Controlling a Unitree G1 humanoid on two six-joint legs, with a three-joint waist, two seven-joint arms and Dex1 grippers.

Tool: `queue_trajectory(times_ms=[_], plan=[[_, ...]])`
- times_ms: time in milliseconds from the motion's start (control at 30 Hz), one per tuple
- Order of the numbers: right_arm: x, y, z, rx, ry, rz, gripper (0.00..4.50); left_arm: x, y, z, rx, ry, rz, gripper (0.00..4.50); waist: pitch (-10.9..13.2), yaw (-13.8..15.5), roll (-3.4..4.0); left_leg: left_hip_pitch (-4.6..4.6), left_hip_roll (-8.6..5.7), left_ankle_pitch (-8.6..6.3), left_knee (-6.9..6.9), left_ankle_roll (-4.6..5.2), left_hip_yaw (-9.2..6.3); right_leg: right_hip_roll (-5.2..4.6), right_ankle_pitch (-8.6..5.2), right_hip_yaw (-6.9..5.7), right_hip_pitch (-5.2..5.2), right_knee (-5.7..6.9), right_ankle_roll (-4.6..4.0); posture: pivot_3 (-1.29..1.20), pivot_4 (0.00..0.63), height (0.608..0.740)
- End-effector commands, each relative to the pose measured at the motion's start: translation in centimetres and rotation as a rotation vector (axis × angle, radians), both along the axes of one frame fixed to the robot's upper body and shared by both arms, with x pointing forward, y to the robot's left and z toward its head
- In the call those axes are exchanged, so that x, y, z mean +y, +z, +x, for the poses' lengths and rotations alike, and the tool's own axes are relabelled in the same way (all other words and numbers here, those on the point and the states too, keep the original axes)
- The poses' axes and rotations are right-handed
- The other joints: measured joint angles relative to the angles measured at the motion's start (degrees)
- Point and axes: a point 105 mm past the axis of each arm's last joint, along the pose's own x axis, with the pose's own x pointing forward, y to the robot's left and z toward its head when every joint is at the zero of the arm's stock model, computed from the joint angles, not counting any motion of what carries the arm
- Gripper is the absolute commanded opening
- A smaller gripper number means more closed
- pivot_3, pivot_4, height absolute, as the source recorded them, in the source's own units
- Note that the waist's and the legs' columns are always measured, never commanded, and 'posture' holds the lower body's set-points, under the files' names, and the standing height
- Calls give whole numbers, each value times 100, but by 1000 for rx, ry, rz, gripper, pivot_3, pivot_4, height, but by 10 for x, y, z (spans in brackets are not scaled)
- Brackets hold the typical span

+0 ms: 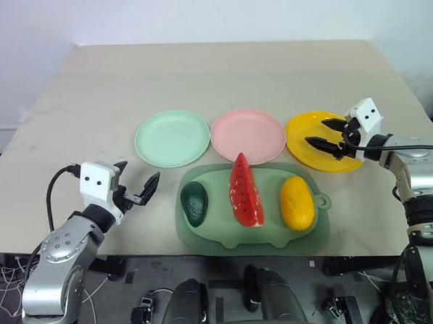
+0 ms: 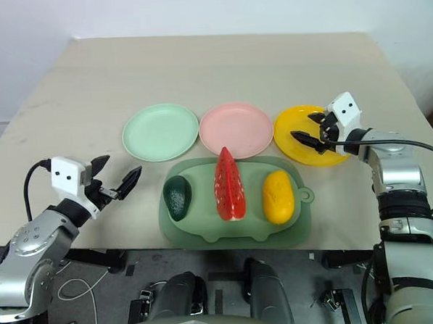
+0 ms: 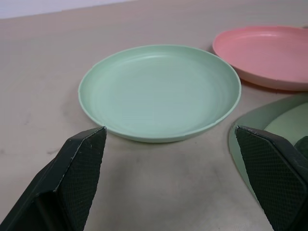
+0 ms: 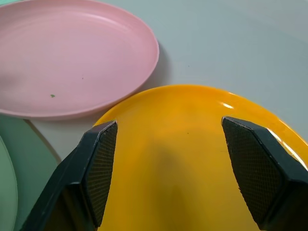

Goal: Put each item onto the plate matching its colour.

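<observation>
Toy fruits wait on the pig-shaped tray, three empty plates behind.

Table [image 1: 89,89], broad, matte beige, carries everything. Pale green tray [image 1: 206,239] sits near its front edge, smooth plastic with a small tail nub on its right. On it lie a watermelon wedge [image 1: 244,191] at the centre, red with a green rind, a glossy oval mango [image 1: 297,202] at its 3 o'clock, and a dark avocado [image 1: 195,203] at its 9 o'clock. Round, shallow-rimmed plates stand in a row at the tray's 12 o'clock: mint plate [image 1: 172,138], pink plate [image 1: 248,136], yellow plate [image 1: 313,141], all bare. Left gripper [image 1: 136,186] hovers spread wide at the tray's 9 o'clock, holding nothing. Right gripper [image 1: 330,135] hangs over the yellow plate, its textured fingers parted and empty.
</observation>
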Motion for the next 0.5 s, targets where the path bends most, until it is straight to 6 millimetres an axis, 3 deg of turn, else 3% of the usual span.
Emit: queue_trajectory(times_ms=[33, 200, 400, 467, 500], plan=[[-1, 19, -8, -66, 4, -4, 3647, 7, 13, 0, -51, -4, 22, 4473, 0, 0, 0, -1, 0, 0, 0, 0, 0, 0, 0, 0, -1, 0, 0, 0, 150, 740], [-3, 36, -24, -110, -38, 56, 3647, 19, 8, 3, -24, 0, 14, 4473, 0, 0, 1, -1, 1, 0, 0, 0, 0, -1, 0, -1, -2, 1, 0, 0, 150, 740], [0, 54, -54, -79, -69, 71, 3647, 8, 12, 11, -14, -86, 15, 4473, 0, 12, 1, -5, 3, 0, 1, 0, -5, -4, 0, -2, -2, 0, 0, 0, 150, 740], [11, 54, -67, -18, -58, 109, 3647, 4, 14, 13, -16, -110, 13, 4473, 0, 6, 2, -4, 2, -1, 2, 1, -3, -5, 0, -2, -1, 0, 0, 0, 150, 740], [22, 54, -78, 34, -12, 140, 3995, 0, 16, 13, -17, -133, 11, 4500, 0, 5, 1, -4, 3, -1, 1, 1, -4, -4, 0, -2, -2, 0, 0, 0, 150, 740]])
